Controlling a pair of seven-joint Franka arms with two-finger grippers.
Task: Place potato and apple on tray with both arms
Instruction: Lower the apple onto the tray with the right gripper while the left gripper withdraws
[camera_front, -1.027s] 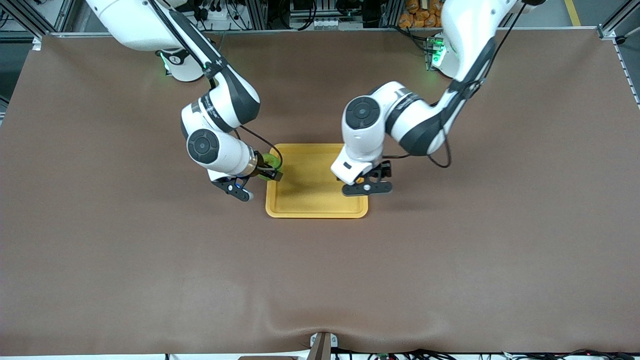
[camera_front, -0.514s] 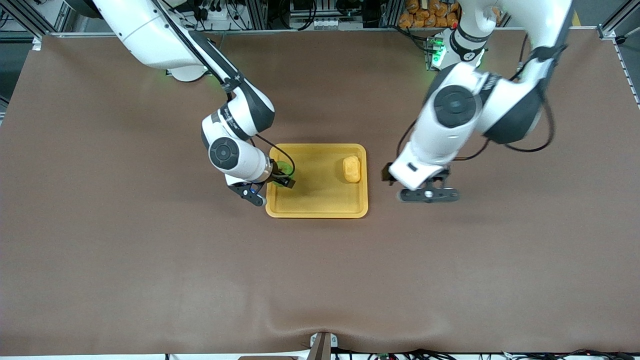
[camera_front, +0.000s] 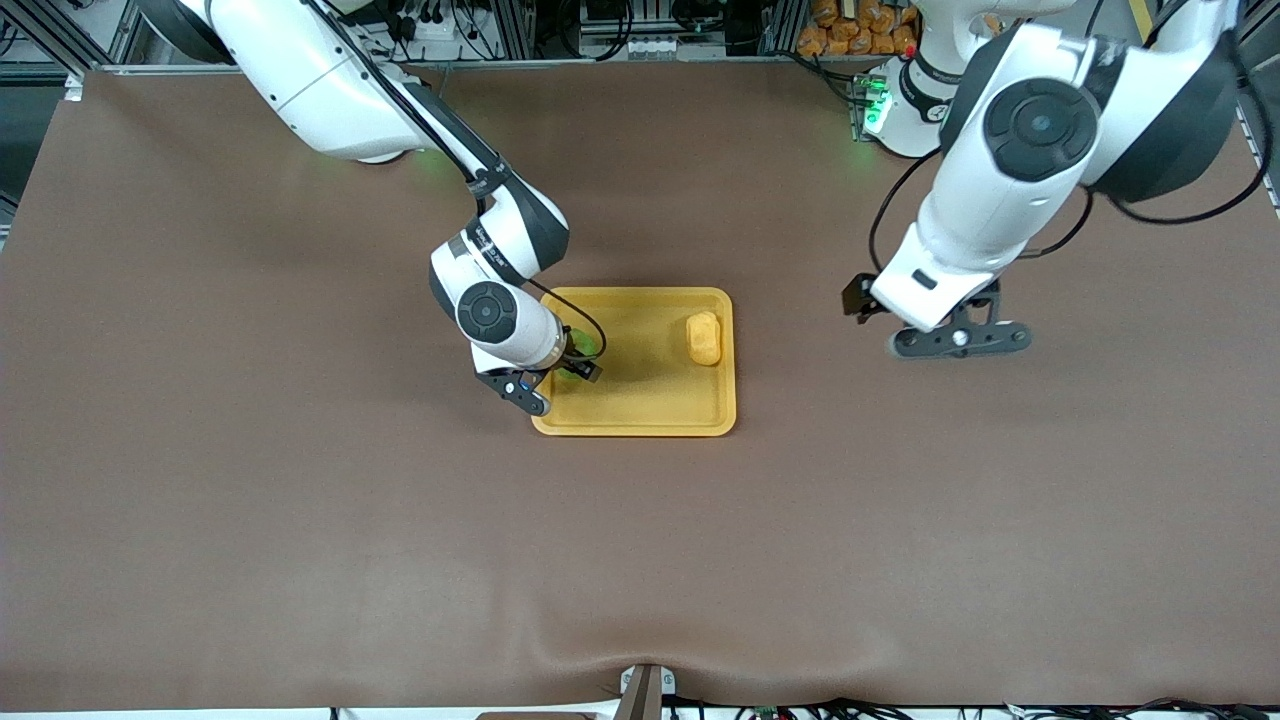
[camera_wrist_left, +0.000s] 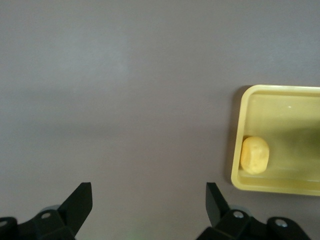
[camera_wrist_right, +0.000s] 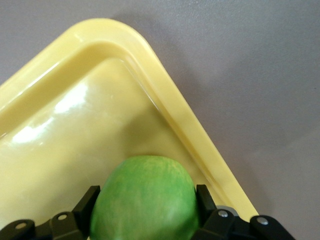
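The potato (camera_front: 704, 338) lies in the yellow tray (camera_front: 640, 420). The right gripper (camera_front: 578, 358) grips the green apple (camera_front: 583, 345) over the tray; the left gripper (camera_front: 925, 325) hangs above bare table (camera_front: 300, 520).
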